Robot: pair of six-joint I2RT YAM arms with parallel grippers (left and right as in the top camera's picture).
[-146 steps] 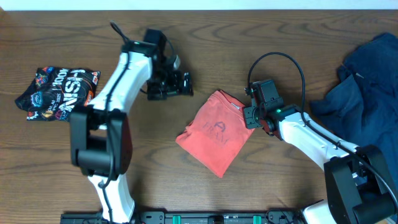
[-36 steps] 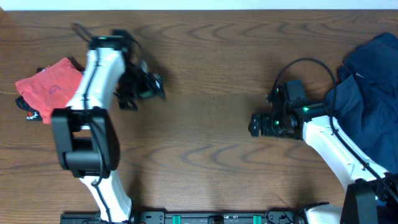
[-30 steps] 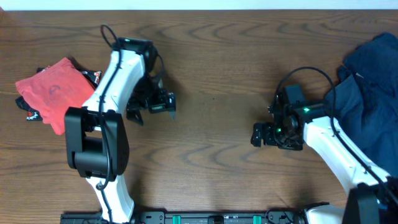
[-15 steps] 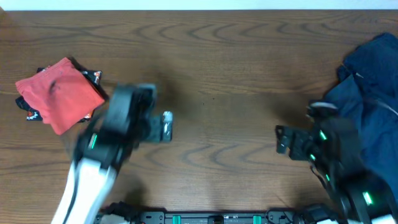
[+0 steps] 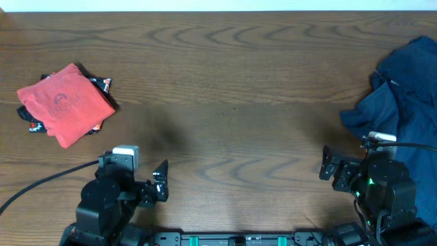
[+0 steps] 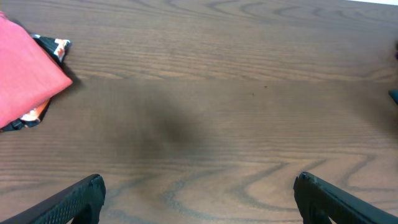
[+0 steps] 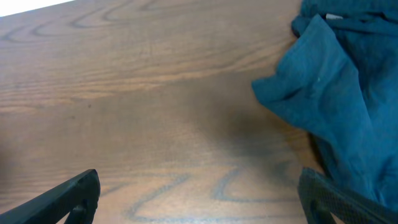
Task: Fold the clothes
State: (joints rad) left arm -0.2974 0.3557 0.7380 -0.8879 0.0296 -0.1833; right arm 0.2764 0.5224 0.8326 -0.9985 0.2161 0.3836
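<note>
Since the earlier frames the coral-red T-shirt (image 5: 65,102) has gone from the middle of the tabletop (image 5: 232,82) to its far left. It now lies folded on top of the small black bundle (image 5: 33,121). Both arms have pulled back to the near edge. The left gripper (image 5: 159,183) and the right gripper (image 5: 330,166) each stand spread wide with nothing between the fingers. This suggests the shirt is finished and set aside, and the dark navy garment (image 5: 403,96), crumpled in a heap at the right edge, is probably next. The right gripper sits near the heap's closest fold with nothing lying between them. The heap runs off the frame, so its full extent cannot be told.
</note>
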